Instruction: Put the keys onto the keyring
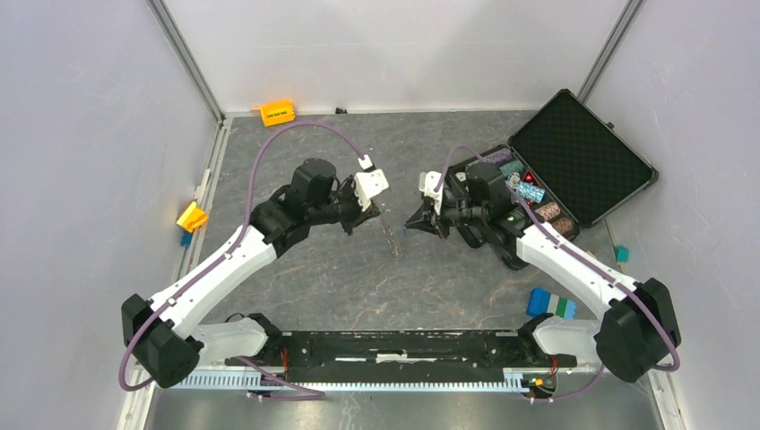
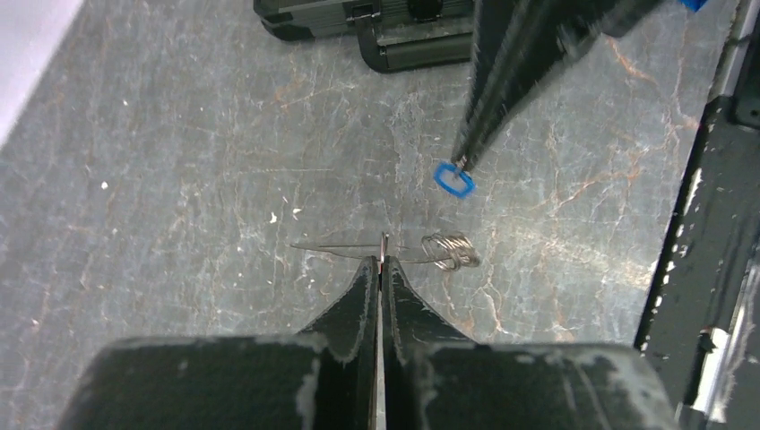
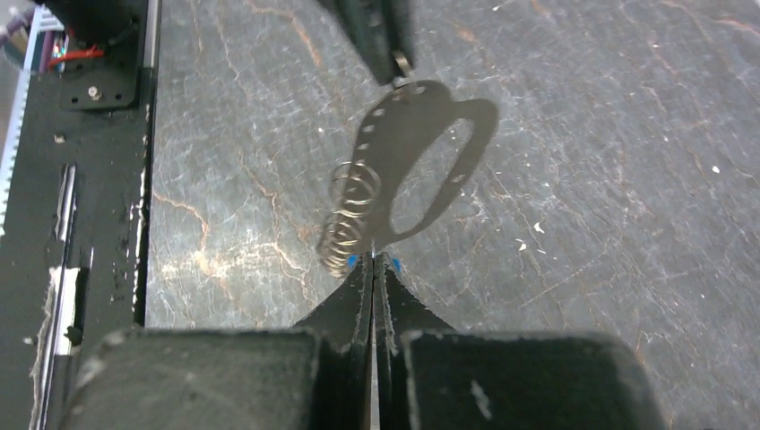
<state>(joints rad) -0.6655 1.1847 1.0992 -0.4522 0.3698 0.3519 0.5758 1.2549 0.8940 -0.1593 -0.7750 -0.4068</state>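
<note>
My left gripper (image 1: 371,215) is shut on the top of the keyring (image 1: 392,240), a flat dark loop that hangs over the table. In the right wrist view the loop (image 3: 394,134) shows broadside, with silver coiled rings (image 3: 351,213) at its lower left and the left gripper's fingers (image 3: 381,36) above it. In the left wrist view the loop (image 2: 384,240) is edge-on between my left gripper's (image 2: 383,260) pads, with the rings (image 2: 448,250) to the right. My right gripper (image 1: 415,224) is shut on a small blue-headed key (image 2: 454,180), its tips (image 3: 374,262) a little short of the rings.
An open black case (image 1: 574,166) with poker chips lies at the back right. An orange block (image 1: 278,113) is at the back wall, a yellow block (image 1: 192,216) at the left edge, and a blue and green block (image 1: 550,303) at the near right. A black rail (image 1: 403,345) runs along the near edge.
</note>
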